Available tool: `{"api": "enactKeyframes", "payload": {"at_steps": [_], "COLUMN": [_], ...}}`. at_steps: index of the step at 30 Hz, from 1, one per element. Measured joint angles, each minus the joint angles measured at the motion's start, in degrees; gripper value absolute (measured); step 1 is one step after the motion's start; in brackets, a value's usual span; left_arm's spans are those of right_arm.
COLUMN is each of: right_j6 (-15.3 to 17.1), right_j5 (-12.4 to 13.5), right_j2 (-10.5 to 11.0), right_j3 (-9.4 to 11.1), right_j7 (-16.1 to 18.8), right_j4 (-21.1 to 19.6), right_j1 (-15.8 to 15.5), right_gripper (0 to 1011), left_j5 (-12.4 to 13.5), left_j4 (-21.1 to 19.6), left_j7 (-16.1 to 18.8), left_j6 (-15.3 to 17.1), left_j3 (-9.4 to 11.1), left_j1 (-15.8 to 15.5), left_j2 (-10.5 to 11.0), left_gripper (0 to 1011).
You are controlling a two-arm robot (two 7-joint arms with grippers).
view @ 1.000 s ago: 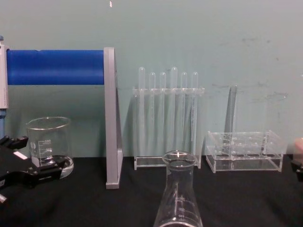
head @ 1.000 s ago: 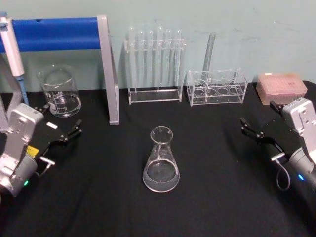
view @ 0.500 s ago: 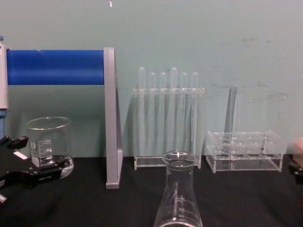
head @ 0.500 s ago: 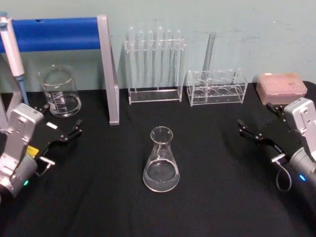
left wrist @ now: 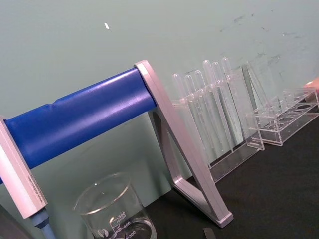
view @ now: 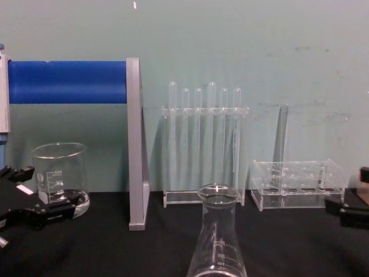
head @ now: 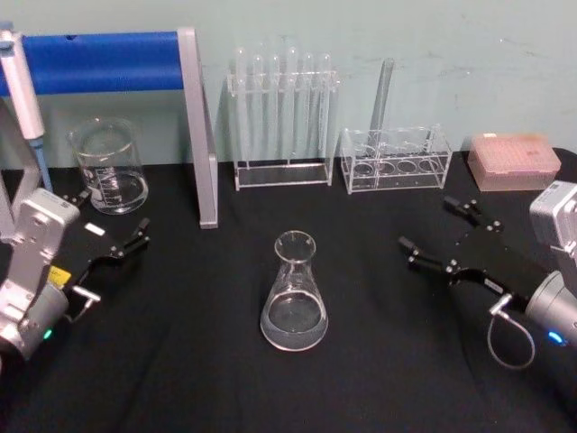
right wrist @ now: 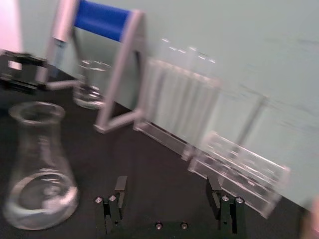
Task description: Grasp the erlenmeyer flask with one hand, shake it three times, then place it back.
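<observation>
The erlenmeyer flask (head: 294, 293) stands upright on the black table (head: 379, 361) near the middle, clear glass with a little liquid in its base. It rises at the bottom centre of the chest view (view: 218, 239) and stands ahead of the fingers and to one side in the right wrist view (right wrist: 39, 167). My right gripper (head: 425, 223), with a grey cable loop, is open to the right of the flask, fingers pointing left and back past it, a clear gap between. Its two fingers (right wrist: 119, 190) stand wide apart with nothing between them. My left gripper (head: 113, 215) rests open at the far left, beside the beaker.
A glass beaker (head: 108, 167) stands at back left under a blue-barred pipette stand (head: 99, 61). A rack of test tubes (head: 284, 117), a low clear rack (head: 397, 161) with one tall tube, and a pink tip box (head: 512, 161) line the back.
My right gripper has moved left toward the flask and its fingers now reach farther across the table. The flask and left gripper have not moved.
</observation>
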Motion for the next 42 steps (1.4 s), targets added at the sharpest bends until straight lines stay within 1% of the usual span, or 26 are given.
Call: {"api": "enactKeyframes", "payload": {"at_steps": [3,4,5,8,9,10,12,15,19,22,26,27,29,31,33,34,36,42], "right_j6": [-0.5,-0.8,-0.9,-1.0,-1.0,-0.9,-0.6,0.5,1.3,2.5,3.6,4.1,4.3,4.8,4.8,4.9,5.0,4.6], "right_j5": [0.8,1.3,1.6,3.5,3.5,4.2,4.9,6.4,7.3,8.1,8.8,9.0,9.1,9.3,9.3,9.4,9.4,8.8], "right_j2": [0.3,0.5,0.6,0.9,0.9,0.9,0.9,0.8,0.4,-0.4,-1.4,-1.9,-2.1,-3.1,-3.1,-3.8,-4.5,-6.3], "right_j3": [-0.1,-0.2,-0.2,-0.2,-0.2,-0.2,-0.2,-0.3,-0.5,-1.0,-1.9,-2.3,-2.5,-3.5,-3.5,-4.2,-5.0,-6.8], "right_j7": [2.4,4.0,4.8,8.5,8.5,9.9,11.0,14.0,16.0,18.6,20.7,21.4,21.8,23.0,23.0,23.8,24.4,25.5], "right_j4": [-0.9,-1.4,-1.6,-2.8,-2.8,-3.1,-3.3,-3.4,-3.2,-2.4,-1.1,-0.4,0.0,1.4,1.4,2.6,3.7,6.8], "right_j1": [-0.4,-0.6,-0.7,-1.2,-1.2,-1.4,-1.5,-1.6,-1.3,-0.5,0.9,1.7,2.0,3.5,3.5,4.7,5.9,8.8], "right_gripper": [1000,1000,1000,1000,1000,1000,1000,1000,1000,1000,1000,1000,1000,1000,1000,1000,1000,1000], "left_j5": [0.0,0.0,0.0,0.0,0.0,0.0,0.0,0.0,0.0,0.0,0.0,0.0,0.0,0.0,0.0,0.0,0.0,0.0], "left_j4": [0.0,0.0,0.0,0.0,0.0,0.0,0.0,0.0,0.0,0.0,0.0,0.0,0.0,0.0,0.0,0.0,0.0,0.0], "left_j7": [0.0,0.0,0.0,0.0,0.0,0.0,0.0,0.0,0.0,0.0,0.0,0.0,0.0,0.0,0.0,0.0,0.0,0.0], "left_j6": [0.0,0.0,0.0,0.0,0.0,0.0,0.0,0.0,0.0,0.0,0.0,0.0,0.0,0.0,0.0,0.0,0.0,0.0], "left_j3": [0.0,0.0,0.0,0.0,0.0,0.0,0.0,0.0,0.0,0.0,0.0,0.0,0.0,0.0,0.0,0.0,0.0,0.0], "left_j1": [0.0,0.0,0.0,0.0,0.0,0.0,0.0,0.0,0.0,0.0,0.0,0.0,0.0,0.0,0.0,0.0,0.0,0.0], "left_j2": [0.0,0.0,0.0,0.0,0.0,0.0,0.0,0.0,0.0,0.0,0.0,0.0,0.0,0.0,0.0,0.0,0.0,0.0], "left_gripper": [1001,1001,1001,1001,1001,1001,1001,1001,1001,1001,1001,1001,1001,1001,1001,1001,1001,1001]}}
